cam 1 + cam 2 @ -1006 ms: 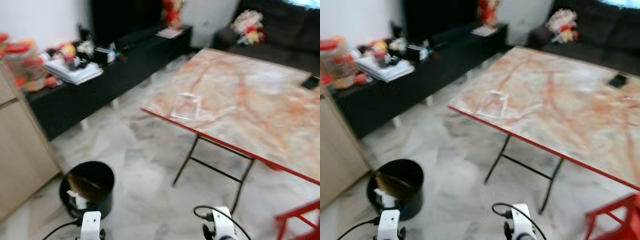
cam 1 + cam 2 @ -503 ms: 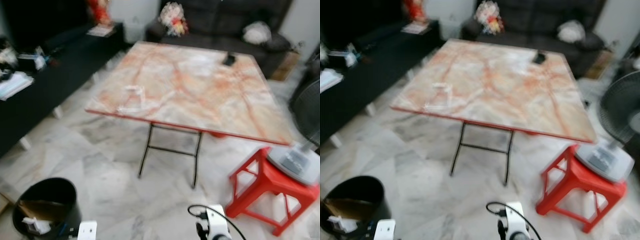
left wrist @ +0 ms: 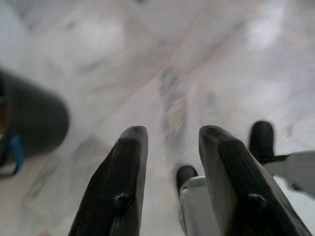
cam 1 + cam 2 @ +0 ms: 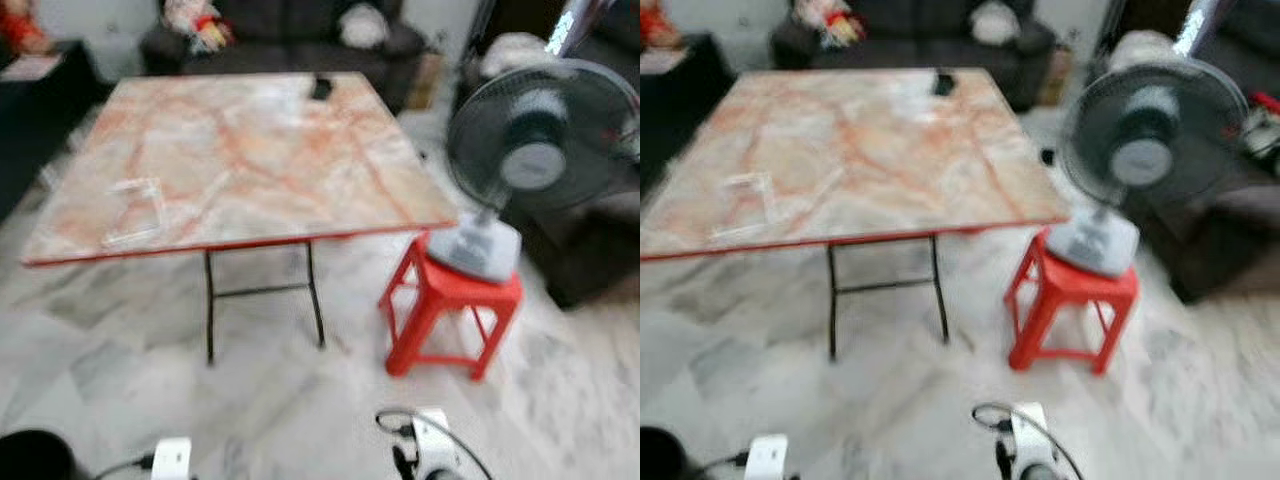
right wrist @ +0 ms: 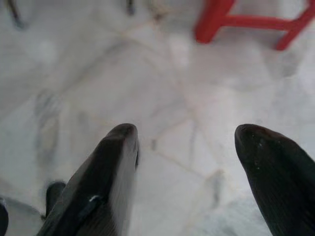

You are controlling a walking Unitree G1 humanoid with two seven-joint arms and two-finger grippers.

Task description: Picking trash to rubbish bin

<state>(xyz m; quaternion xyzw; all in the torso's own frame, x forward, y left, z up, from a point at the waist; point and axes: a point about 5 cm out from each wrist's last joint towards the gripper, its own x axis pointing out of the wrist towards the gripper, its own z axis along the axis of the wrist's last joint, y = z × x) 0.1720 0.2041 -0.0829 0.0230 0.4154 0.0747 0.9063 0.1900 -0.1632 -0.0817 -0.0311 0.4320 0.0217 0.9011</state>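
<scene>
The one likely piece of trash is the clear plastic wrapper lying flat on the bench, near its front left corner, at about 11 o'clock from the robot and well apart from both arms. Blur hides its exact outline, but its long side seems to run from the bench's near edge toward the far edge. The rubbish bin stands on the marble floor at about 8 o'clock, just beside the left arm.

By my reading the left arm is the nearer one to the wrapper, and the bin lies on that same side, so that arm suits the pick; the robot must first close on the bench.

The left gripper hangs low and points down at the floor, its fingers a narrow gap apart with nothing between them; the bin's dark wall shows close by in its wrist view. The right gripper also points at the floor, spread wide and empty, with the red stool and the fan on it at about 2 o'clock
</scene>
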